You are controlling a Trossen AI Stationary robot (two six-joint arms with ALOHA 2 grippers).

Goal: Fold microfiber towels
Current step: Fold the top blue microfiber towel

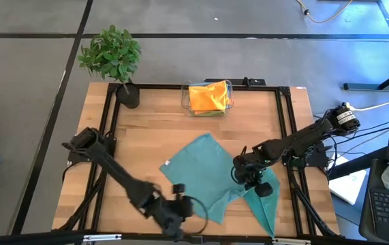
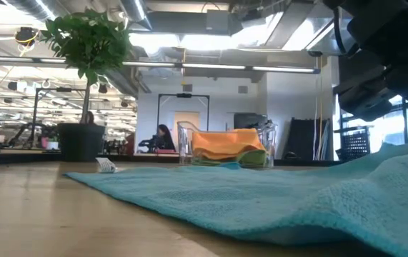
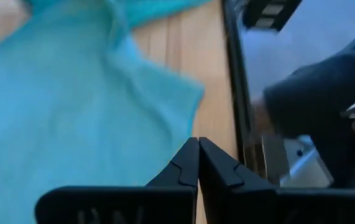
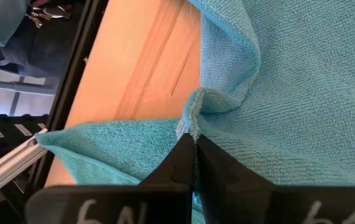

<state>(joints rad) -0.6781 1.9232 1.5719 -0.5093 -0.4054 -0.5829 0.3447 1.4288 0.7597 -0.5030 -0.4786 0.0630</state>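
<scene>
One teal towel lies spread in the lower middle of the high view on the worktop. At its right side the right gripper is closed, pinching a fold of this towel. At the lower left, the left gripper is closed and holds nothing, beside the towel edge. Orange towel sits in the clear bin, upper middle.

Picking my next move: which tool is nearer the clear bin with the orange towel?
Right. The right tool pinches the teal towel below the bin; the left tool sits farther, at the near edge.
</scene>
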